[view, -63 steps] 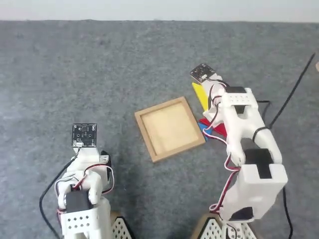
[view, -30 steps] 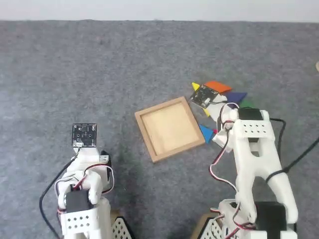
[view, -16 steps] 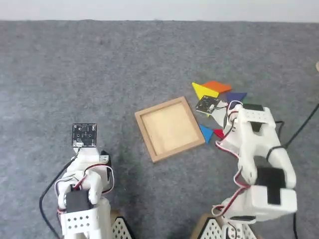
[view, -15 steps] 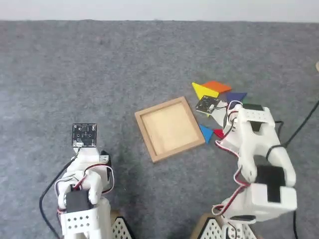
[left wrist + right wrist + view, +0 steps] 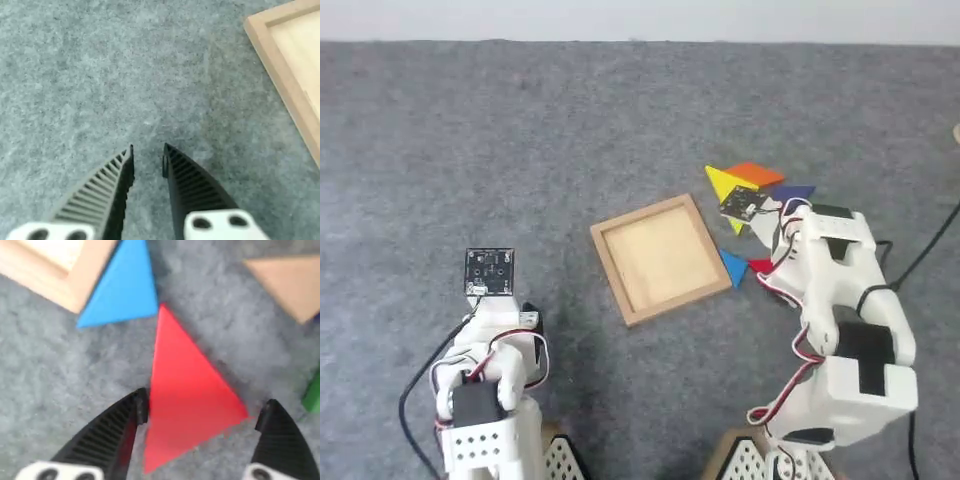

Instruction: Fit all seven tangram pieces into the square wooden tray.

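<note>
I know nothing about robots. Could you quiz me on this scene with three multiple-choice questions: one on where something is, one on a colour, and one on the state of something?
1. Where does the blue triangle lie relative to the wooden tray?
A) inside it
B) on the carpet just outside its rim
C) far off by the left arm

2. What colour is the piece between the right gripper's fingers?
A) red
B) yellow
C) green

3. What is the tray's state?
A) full
B) holding three pieces
C) holding no pieces

Answers:
1 B: the blue triangle rests on the carpet beside the rim.
2 A: the red triangle lies between the open fingers.
3 C: the tray's floor is bare wood.
</note>
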`<state>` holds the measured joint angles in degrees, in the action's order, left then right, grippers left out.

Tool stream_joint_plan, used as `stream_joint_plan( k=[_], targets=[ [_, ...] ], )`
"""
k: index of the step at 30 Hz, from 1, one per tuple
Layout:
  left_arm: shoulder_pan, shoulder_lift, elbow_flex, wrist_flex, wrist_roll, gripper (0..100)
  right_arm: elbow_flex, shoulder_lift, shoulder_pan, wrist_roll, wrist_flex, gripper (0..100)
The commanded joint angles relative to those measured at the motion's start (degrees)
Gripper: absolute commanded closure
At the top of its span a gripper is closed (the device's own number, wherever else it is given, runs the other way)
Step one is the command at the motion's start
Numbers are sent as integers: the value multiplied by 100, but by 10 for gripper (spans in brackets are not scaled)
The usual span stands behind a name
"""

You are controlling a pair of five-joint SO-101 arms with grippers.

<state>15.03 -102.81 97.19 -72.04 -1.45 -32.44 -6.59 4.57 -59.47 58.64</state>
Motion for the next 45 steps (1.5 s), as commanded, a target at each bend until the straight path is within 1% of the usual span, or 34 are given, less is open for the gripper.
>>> stream_joint_plan(
  k=[1,6,13,18,20,26,29,34,38,45],
  targets=[
    [26,-114,-75,-18,-9,907,237,-22,207,88,40,653],
    [26,-114,-75,-18,-9,907,237,-22,163,97,40,653],
    [26,-114,-75,-18,-9,907,237,-22,-242,62,-127,653],
    [26,-114,-75,-18,-9,907,211,-31,-224,62,-110,653],
    [26,-114,-75,-18,-9,907,149,-31,-207,62,-110,677],
    [26,-114,-75,-18,-9,907,141,-22,-198,176,-101,854],
    [26,-114,-75,-18,-9,907,141,-22,-198,325,-110,909],
    [26,-114,-75,-18,-9,907,141,4,-101,378,-119,918],
    [26,-114,-75,-18,-9,907,149,40,110,378,-127,919],
    [26,-114,-75,-18,-9,907,325,75,207,870,-154,920]
  ],
)
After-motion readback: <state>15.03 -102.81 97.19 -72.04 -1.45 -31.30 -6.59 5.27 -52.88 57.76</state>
